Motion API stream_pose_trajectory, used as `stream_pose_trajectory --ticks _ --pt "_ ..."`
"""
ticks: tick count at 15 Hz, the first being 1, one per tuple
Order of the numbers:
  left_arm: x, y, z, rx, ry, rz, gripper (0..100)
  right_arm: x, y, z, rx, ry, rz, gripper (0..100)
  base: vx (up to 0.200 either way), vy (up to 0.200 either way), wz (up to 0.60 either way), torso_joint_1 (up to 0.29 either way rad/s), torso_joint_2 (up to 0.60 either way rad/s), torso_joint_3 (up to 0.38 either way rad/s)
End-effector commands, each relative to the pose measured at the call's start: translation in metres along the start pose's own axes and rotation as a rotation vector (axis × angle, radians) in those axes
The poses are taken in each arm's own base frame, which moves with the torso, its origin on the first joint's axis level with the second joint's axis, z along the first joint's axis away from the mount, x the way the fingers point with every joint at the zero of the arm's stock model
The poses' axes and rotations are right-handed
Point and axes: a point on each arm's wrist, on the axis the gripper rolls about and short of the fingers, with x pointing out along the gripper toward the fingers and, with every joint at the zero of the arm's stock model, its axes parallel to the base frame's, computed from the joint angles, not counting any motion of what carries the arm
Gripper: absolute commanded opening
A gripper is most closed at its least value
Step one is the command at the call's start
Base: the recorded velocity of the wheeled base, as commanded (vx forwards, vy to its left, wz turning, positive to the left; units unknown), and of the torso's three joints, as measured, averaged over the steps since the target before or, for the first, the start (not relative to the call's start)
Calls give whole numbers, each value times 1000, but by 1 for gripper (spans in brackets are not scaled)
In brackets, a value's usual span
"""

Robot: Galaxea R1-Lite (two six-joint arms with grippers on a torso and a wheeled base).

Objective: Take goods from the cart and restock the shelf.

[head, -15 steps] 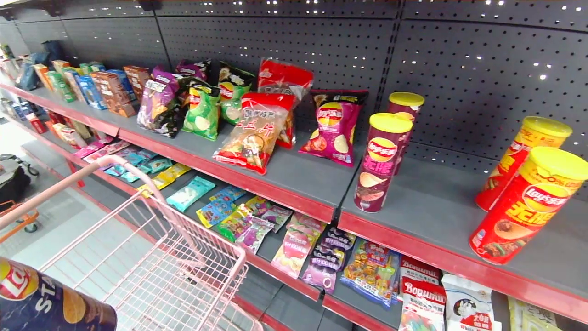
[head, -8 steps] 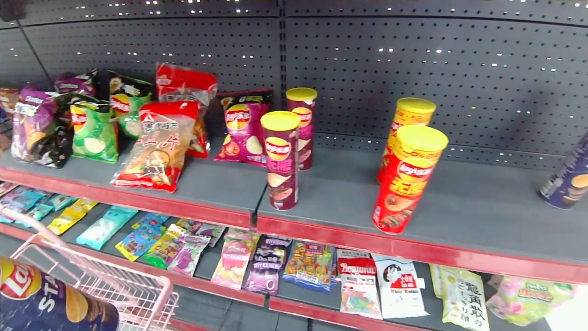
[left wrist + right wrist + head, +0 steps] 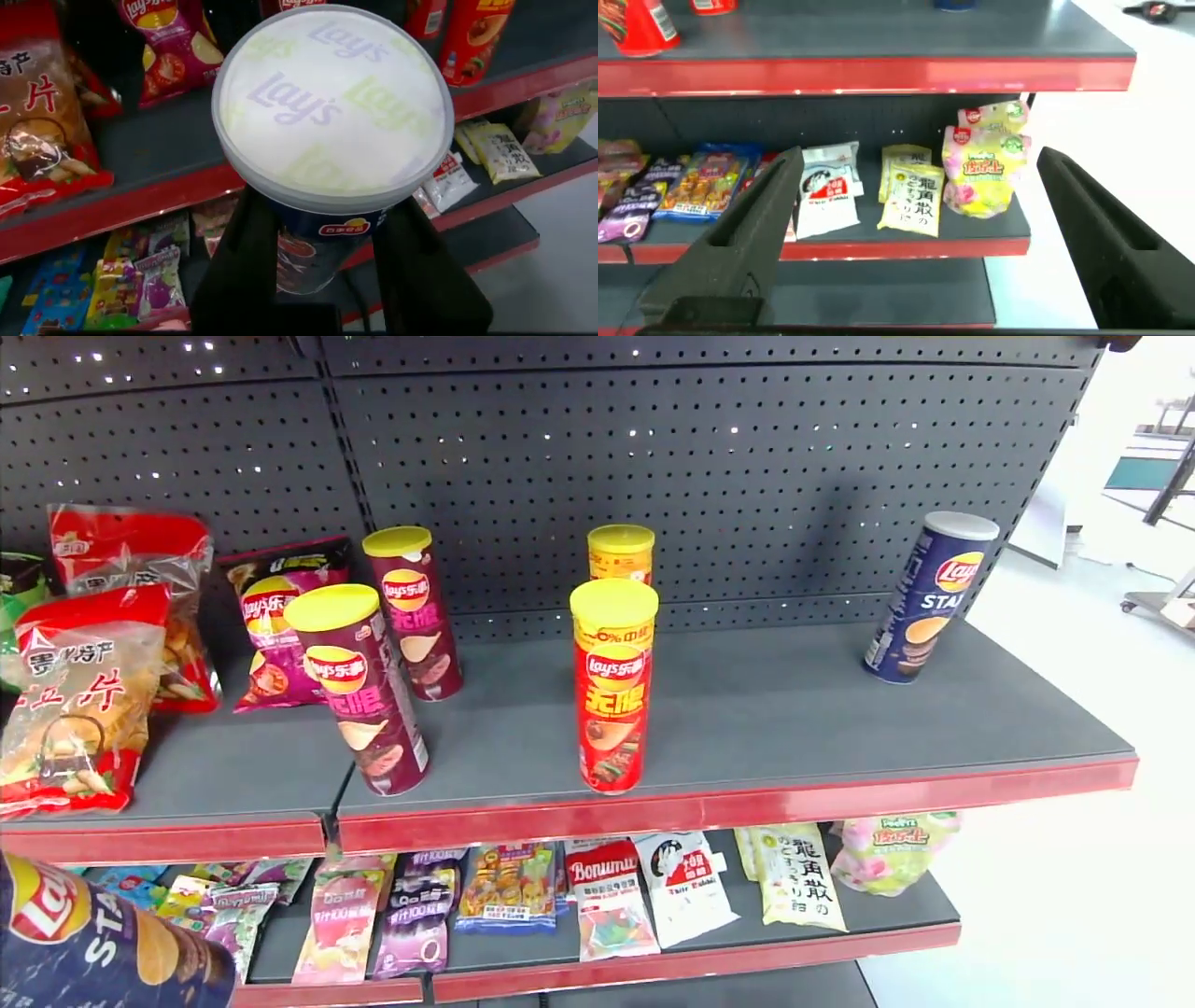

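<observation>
Left gripper (image 3: 327, 257) clamped around the navy chip can (image 3: 93, 947), held low before the shelf (image 3: 747, 709), right gripper (image 3: 915, 233) spread apart and empty; risk I see: swinging toward the matching navy can (image 3: 929, 597) could topple the red can (image 3: 611, 686)

Two maroon cans (image 3: 359, 686), two red cans (image 3: 611, 695), two navy cans (image 3: 929, 597)

Black right tool (image 3: 920, 157), broad tapered fingers (image 3: 738, 233)
</observation>
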Motion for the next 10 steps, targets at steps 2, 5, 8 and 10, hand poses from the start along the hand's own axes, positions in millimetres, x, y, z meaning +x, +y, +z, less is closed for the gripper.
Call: stream_pose_trajectory --ticks 2,5,8,10 --pt "1 0 -1 14 11 9 0 0 0 0 0 1 0 100 0 0 0 0 0 0" --pt "2 1 -4 36 26 58 0 0 0 0 -2 1 0 100 0 -133 0 0 3 3" --pt "2 1 -8 37 35 74 0 0 0 0 -3 1 1 100 0 -200 0 3 -1 -2" --pt "2 1 -10 41 38 73 0 0 0 0 -3 1 1 100 0 -200 0 2 2 5"
